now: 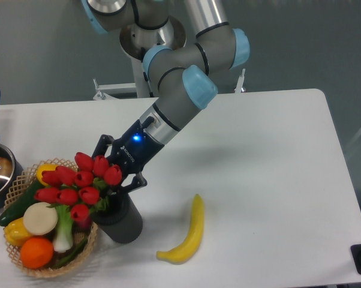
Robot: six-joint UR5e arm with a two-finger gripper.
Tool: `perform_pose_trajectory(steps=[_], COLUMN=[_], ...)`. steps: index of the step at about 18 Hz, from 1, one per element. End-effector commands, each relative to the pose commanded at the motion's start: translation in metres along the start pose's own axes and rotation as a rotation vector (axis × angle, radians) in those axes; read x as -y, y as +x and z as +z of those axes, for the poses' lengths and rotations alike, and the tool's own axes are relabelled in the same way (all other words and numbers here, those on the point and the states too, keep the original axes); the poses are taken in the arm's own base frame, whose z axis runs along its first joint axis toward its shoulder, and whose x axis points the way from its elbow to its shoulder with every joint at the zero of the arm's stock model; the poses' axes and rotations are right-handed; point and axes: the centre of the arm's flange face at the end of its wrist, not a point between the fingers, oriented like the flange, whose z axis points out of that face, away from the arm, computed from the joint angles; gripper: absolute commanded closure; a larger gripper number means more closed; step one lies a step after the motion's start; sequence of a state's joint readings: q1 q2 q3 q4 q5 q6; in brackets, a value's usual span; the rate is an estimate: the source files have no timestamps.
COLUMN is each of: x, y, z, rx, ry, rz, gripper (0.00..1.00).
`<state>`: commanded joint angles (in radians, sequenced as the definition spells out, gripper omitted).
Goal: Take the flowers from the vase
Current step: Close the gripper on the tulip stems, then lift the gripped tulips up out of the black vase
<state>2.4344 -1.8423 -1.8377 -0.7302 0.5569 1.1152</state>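
Table (270, 156) spans under everything. Wicker basket (24, 264) of produce sits left of and below the pincer. Pincer (116, 177) is down in the flowers (78, 180); fingers show beside the buds, about half open, but the tips are hidden behind the buds, so can't tell whether it grips. Flowers stand in the vase (123, 222), directly below the pincer. Banana (189, 231) lies lower right of it.

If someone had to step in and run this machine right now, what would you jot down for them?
Claw: down among the flowers, just above the vase; its fingers show beside the blooms, about half open.
Flowers: in the vase, leaning left over the basket.
Vase: upright on the table, beside the basket; a banana lies to its right.
Done: claw brought to the flowers.
Left: close the grip, lift the flowers out.
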Motion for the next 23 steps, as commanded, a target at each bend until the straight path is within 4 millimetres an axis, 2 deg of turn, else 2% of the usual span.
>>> perform_pose_trajectory(steps=[2,7,14,21,23], x=[0.003,0.018,0.024,0.046,0.058], y=[0.0,-0.002,-0.001,0.008,0.01], z=[-0.006,-0.037,-0.049,-0.072,-0.08], rx=[0.001,0.018,0.03,0.024,0.024], ry=[0.023,0.108,0.128,0.21,0.229], rz=[0.002,-0.022,-0.017,0.007,-0.01], gripper=[0.53,0.53,0.56,0.56,0.56])
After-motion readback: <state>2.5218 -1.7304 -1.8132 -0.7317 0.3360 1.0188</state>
